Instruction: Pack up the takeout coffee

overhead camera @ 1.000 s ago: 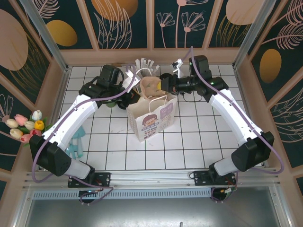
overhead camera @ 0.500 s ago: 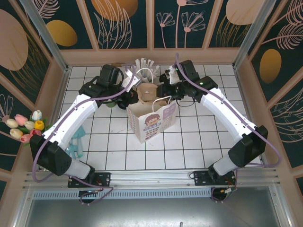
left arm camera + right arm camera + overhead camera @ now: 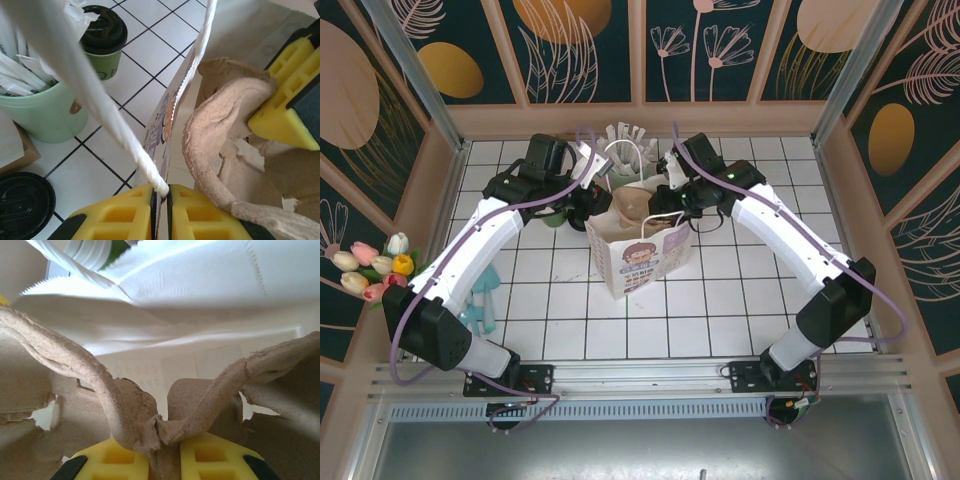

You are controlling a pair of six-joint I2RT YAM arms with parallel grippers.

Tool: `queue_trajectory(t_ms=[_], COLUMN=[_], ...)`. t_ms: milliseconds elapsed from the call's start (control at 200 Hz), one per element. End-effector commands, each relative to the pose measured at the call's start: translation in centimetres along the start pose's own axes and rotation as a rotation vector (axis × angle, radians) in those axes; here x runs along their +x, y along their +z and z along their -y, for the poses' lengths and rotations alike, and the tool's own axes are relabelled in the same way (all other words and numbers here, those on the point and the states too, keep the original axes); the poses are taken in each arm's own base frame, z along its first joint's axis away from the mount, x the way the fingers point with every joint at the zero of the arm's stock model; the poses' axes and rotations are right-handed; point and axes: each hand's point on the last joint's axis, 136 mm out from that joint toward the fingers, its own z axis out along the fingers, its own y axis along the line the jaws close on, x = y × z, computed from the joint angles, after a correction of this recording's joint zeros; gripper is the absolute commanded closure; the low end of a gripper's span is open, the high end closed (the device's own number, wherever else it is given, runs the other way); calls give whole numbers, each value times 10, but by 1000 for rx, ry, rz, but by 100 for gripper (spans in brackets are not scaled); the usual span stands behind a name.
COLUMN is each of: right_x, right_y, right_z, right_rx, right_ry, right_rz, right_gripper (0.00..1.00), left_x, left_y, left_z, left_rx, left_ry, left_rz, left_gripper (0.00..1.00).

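Note:
The takeout coffee (image 3: 102, 42), a dark-green cup with a black lid, stands on the white tiles behind the straw holder in the left wrist view. A white paper bag (image 3: 642, 258) stands upright at the table's centre. My left gripper (image 3: 161, 192) is shut on the bag's rim at the foot of its white twisted handle (image 3: 107, 107). A brown pulp cup carrier (image 3: 225, 130) sits in the bag's open mouth. My right gripper (image 3: 162, 447) is shut on the carrier's central ridge (image 3: 150, 427), with the bag's white inner wall (image 3: 200, 315) behind it.
A pale-green holder of wrapped straws (image 3: 40, 107) stands beside the coffee, and a loose black lid (image 3: 22, 205) lies near it. A bunch of tulips (image 3: 370, 265) lies at the left wall. Wooden walls (image 3: 640, 118) fence in the tiled table.
My right arm has brought the pulp carrier down into the bag's mouth. The left gripper has stayed on the bag's rim.

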Motion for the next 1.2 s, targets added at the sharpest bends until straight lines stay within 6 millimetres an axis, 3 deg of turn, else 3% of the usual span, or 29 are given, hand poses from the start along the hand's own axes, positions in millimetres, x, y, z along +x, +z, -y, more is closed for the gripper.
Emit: queue_trajectory(t_ms=[0,350,465,591,756,911,1151,1196], right_x=[18,31,30,17,12,9,4,4], right_y=[5,8,12,19,35,40,41,38], right_z=[8,20,14,0,-1,1,-9,-8], right_rx=[75,130,105,67,79,107,77,87], right_ry=[-40,-56,-63,-62,-36,-21,-35,-39], right_rz=[-84,-140,-145,-125,-155,-179,-221,-218], right_gripper=[84,84,84,84,84,84,83,83], left_x=[-26,-33,-43,-41,-33,-40,-44,-43], left_y=[-9,-16,-17,-11,0,-7,-10,-11], left_z=[-7,-24,-18,4,3,15,15,14], left_rx=[-40,-99,-67,82,115,169,156,143], left_ry=[5,-24,-32,-20,-36,6,40,40], left_rz=[95,122,168,170,143,178,206,207], left_gripper=[84,83,82,82,90,100,100,86])
